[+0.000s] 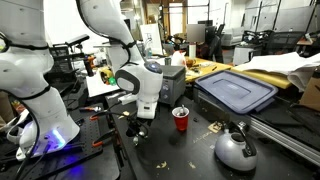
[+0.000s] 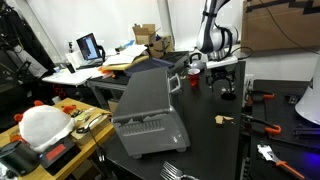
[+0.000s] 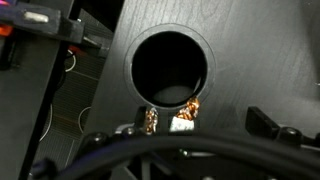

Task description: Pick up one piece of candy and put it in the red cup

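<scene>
The red cup (image 1: 180,120) stands upright on the dark table, a short way to the side of my gripper (image 1: 143,112); it also shows in an exterior view (image 2: 194,74) next to the grey toaster oven. It is out of the wrist view. In the wrist view my gripper (image 3: 200,122) is open and low over the table. A gold-wrapped candy (image 3: 186,114) lies between the fingers, and another gold piece (image 3: 150,121) sits by one finger. Both lie at the rim of a dark round hole in the table (image 3: 170,68). Nothing is gripped.
The grey toaster oven (image 2: 150,110) stands near the table's edge. A silver kettle (image 1: 235,150) and a blue-lidded bin (image 1: 236,90) are beyond the cup. Loose candy (image 2: 222,119) and crumbs lie scattered on the table. Red-handled tools (image 2: 262,97) lie near the arm's base.
</scene>
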Tool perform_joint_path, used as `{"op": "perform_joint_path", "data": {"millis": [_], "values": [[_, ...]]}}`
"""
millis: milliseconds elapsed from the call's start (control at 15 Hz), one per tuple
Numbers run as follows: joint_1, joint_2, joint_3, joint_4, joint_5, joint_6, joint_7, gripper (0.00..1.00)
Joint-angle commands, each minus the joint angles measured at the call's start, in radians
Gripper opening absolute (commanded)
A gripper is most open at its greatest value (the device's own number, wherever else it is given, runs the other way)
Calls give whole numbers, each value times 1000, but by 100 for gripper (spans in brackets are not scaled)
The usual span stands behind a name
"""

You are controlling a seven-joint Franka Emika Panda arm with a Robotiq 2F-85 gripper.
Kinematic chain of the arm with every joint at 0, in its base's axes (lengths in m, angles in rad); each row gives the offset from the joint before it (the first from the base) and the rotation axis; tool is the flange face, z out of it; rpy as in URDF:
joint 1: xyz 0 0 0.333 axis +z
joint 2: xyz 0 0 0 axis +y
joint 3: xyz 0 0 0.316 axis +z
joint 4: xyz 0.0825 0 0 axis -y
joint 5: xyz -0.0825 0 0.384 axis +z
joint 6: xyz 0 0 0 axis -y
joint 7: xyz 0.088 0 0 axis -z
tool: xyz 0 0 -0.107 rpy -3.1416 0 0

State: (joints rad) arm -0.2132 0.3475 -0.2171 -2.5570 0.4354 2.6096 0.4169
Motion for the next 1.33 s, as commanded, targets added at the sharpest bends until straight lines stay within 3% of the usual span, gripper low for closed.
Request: {"op": "perform_joint_path", "data": {"millis": [0,467,533,1267], "values": [[0,-14,6,-24,21,55,-13,100],[1,10,-15,-16,0,119,3,100],[0,13,-16,-16,0,122,3,77],[-5,-7,-21,-11,4,90,8,1]]}}
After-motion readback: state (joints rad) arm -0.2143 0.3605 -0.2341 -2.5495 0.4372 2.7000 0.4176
